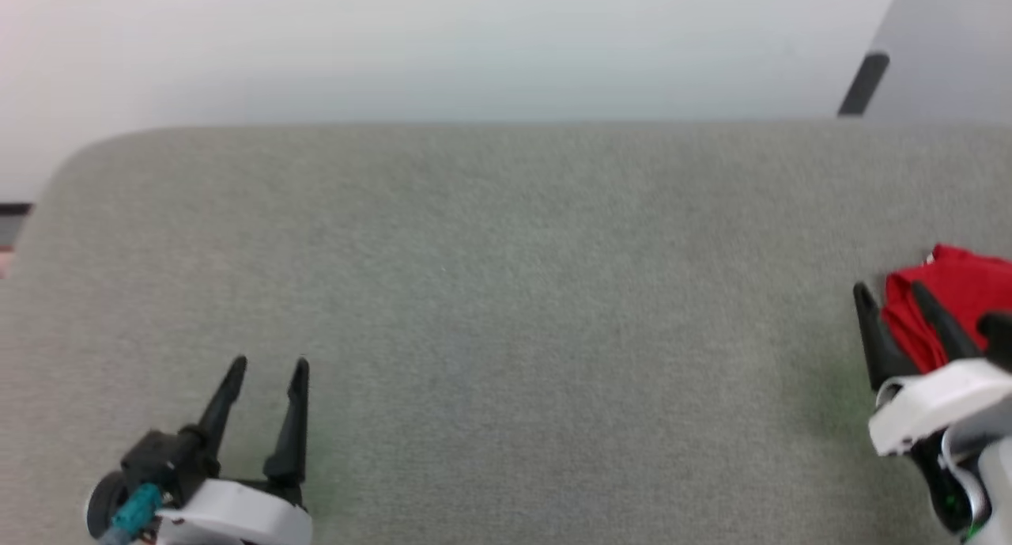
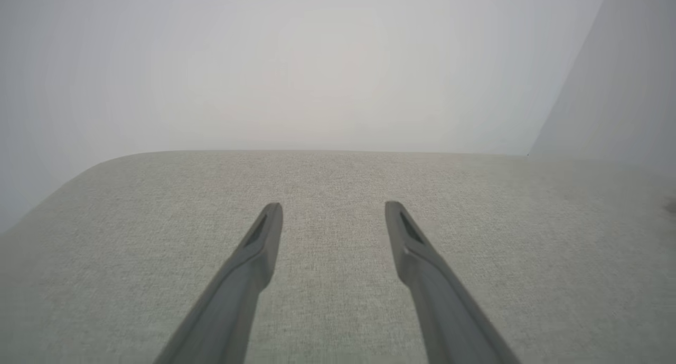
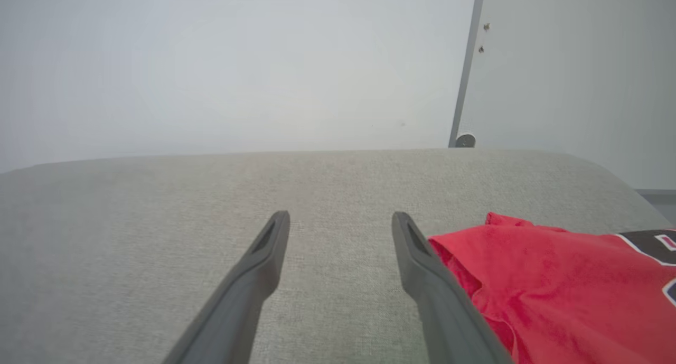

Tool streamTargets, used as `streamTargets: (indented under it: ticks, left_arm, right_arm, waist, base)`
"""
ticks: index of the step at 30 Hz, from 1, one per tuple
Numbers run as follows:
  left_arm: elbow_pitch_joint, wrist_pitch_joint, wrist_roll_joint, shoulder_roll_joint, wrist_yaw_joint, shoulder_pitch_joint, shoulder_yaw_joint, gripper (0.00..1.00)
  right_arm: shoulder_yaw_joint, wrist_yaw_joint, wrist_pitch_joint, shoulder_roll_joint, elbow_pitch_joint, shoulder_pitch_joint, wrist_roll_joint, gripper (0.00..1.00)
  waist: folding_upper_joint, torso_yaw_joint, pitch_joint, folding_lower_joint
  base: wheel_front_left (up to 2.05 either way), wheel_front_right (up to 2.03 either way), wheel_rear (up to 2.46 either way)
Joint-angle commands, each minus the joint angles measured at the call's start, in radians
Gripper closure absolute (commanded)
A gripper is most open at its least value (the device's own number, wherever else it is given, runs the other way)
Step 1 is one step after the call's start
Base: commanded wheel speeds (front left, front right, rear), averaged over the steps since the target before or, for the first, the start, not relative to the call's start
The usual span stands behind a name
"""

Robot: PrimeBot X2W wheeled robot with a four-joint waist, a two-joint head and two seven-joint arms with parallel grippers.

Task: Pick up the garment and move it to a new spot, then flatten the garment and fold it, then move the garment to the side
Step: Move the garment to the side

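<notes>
Rightward, garment [image 1: 968, 288] beside right claw [image 1: 889, 288], wall [image 1: 474, 47] beyond.

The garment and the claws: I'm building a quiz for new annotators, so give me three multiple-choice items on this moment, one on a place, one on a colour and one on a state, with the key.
1. In the head view, where does the garment lie on the grey surface?
A. at the far right
B. in the middle
C. at the far left corner

2. What is the garment's main colour?
A. blue
B. red
C. green

3. How is the right claw?
A. shut on the garment
B. shut and empty
C. open

Key:
1 A: the cloth sits at the picture's right edge, beside the right claw.
2 B: red cloth shows in the head and right wrist views.
3 C: in the right wrist view its jaws stand apart with bare surface between them.
</notes>
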Motion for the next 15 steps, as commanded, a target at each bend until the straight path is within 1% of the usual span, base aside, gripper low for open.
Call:
streamTargets:
  ticks: [1,4,8,15]
  left_arm:
    - [0.002,0.0,0.01,-0.003,-0.002,0.016,0.001,0.0]
    - [0.002,0.0,0.012,-0.01,-0.002,0.038,0.005,0.0]
    - [-0.01,0.0,0.017,-0.014,-0.002,0.061,0.005,0.0]
    - [-0.023,0.0,0.015,0.0,-0.002,0.116,-0.021,0.0]
  right_arm:
    - [0.0,-0.001,-0.011,0.004,-0.012,0.029,0.007,0.0]
    - [-0.018,-0.001,-0.034,0.007,-0.049,0.086,0.016,0.0]
    - [-0.043,-0.001,-0.047,0.025,-0.113,0.158,0.011,0.0]
    - [-0.112,-0.001,-0.031,0.047,-0.244,0.303,-0.027,0.0]
  waist:
    - [-0.0001,0.047,-0.072,0.0]
    - [-0.0001,0.055,-0.103,0.0]
    - [-0.0001,0.057,-0.12,0.0]
    - [-0.0001,0.057,-0.138,0.0]
  base:
    - [0.0,0.0,0.0]
    - [0.0,0.0,0.0]
    - [0.0,0.0,0.0]
    - [0.0,0.0,0.0]
